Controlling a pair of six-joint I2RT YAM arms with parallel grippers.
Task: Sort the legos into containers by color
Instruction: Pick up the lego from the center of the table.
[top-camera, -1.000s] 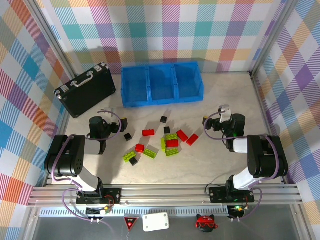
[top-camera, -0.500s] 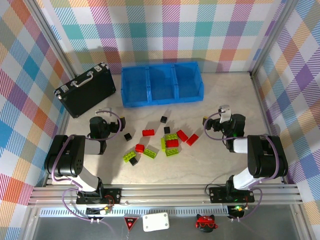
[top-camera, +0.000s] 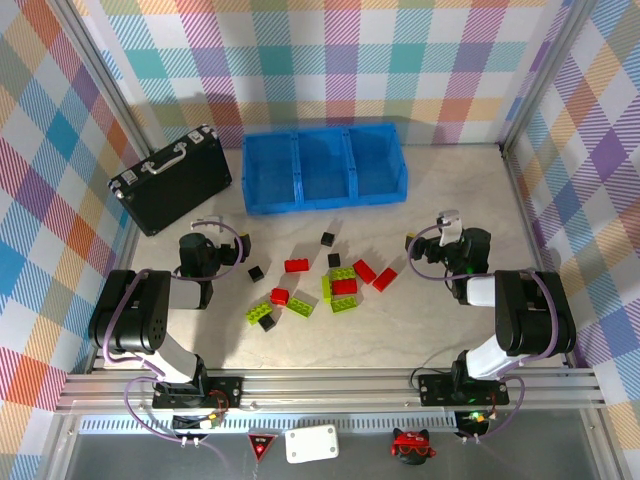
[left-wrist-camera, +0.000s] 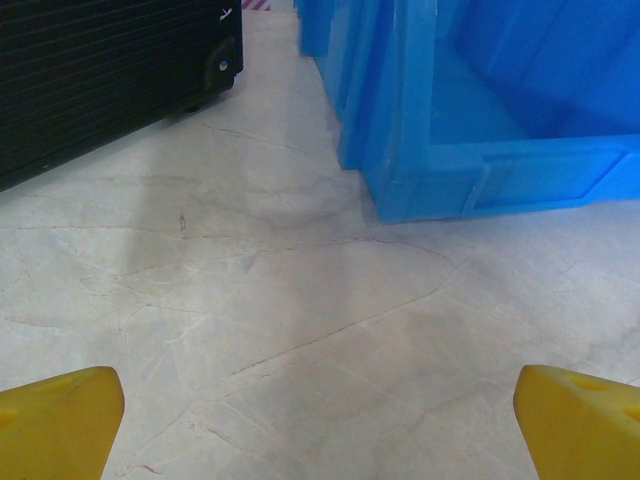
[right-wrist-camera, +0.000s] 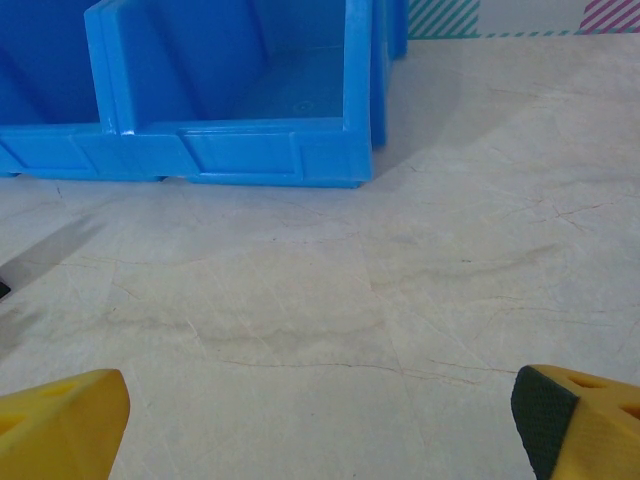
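From above, the red, green and black legos (top-camera: 344, 288) lie bunched on the table (top-camera: 450, 190), in front of the blue tray (top-camera: 325, 203) and apart from it. A black case (top-camera: 172, 185) sits left of the tray. The left wrist view cuts off case and tray at its edges. The left gripper (left-wrist-camera: 320, 425) has its jaws far apart, holding nothing. The right wrist view cuts the tray off too. The right gripper (right-wrist-camera: 320, 425) is spread wide, holding nothing.

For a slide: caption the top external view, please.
Unsorted red, lime-green and black legos lie scattered on the table before an empty three-compartment blue tray, black case alongside.
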